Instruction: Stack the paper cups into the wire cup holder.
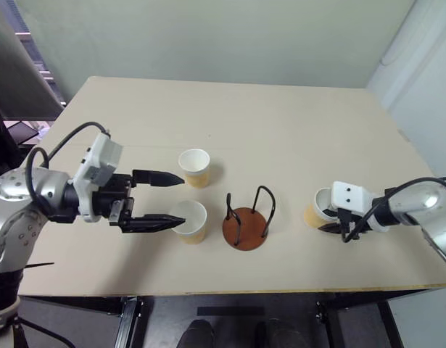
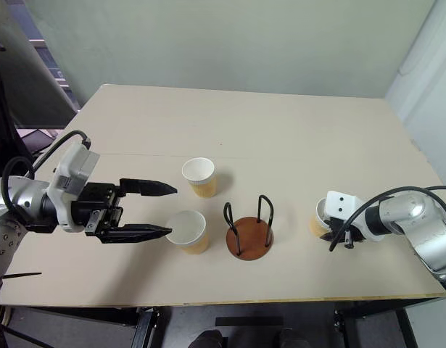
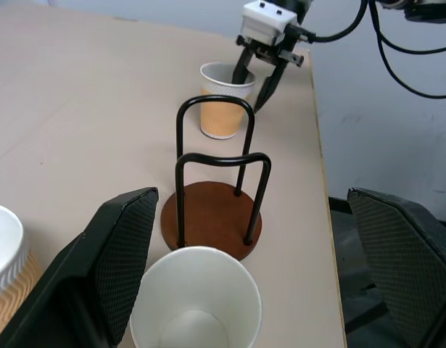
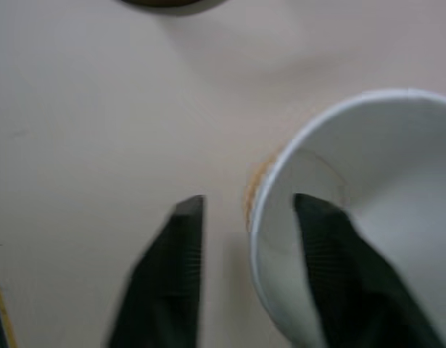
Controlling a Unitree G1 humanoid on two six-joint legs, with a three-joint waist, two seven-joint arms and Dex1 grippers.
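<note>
Paper cup point(image 1: 318, 209) near the table's right edge sits with its thin, crushable rim between the right gripper point(image 4: 244, 217) fingers, not yet pinched; left gripper point(image 1: 164, 199) gapes wide beside another cup point(image 1: 189, 220).

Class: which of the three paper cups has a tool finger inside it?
The cup right of the wire cup holder; the right tool straddles its rim.

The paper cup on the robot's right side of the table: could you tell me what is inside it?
One black finger of the right gripper reaches inside the tan-sided paper cup, against its white wall; the other finger stays outside. No other contents show. That finger covers part of the cup's bottom.
</note>
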